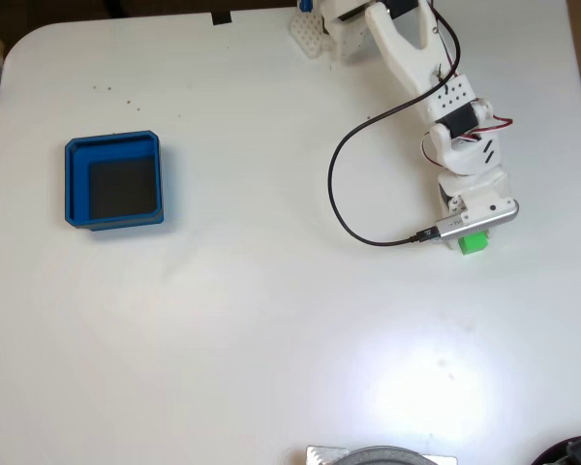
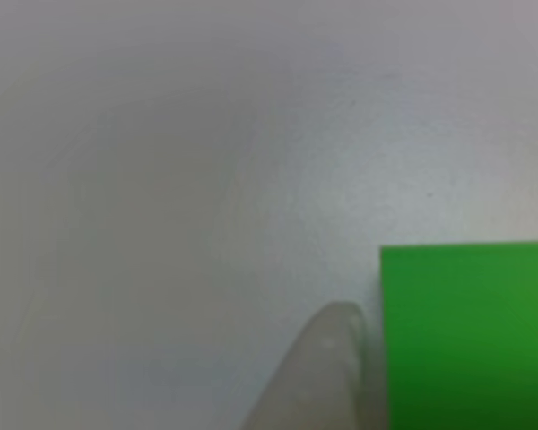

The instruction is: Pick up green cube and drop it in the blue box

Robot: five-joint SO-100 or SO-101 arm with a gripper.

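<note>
In the fixed view the cube [image 1: 473, 242] lies on the table [image 1: 271, 320] under the gripper [image 1: 465, 232] — far right of the box [image 1: 74, 184] — one fingertip [image 2: 327, 367] just beside it; jaw spread unclear.

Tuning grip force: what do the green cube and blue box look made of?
Green cube: likely hard plastic, matte; flat uniform colour, crisp straight edges, no glare. Blue box: probably moulded or printed plastic, matte walls of even colour with clipped corners; its black floor may be a separate insert, cannot tell.
</note>
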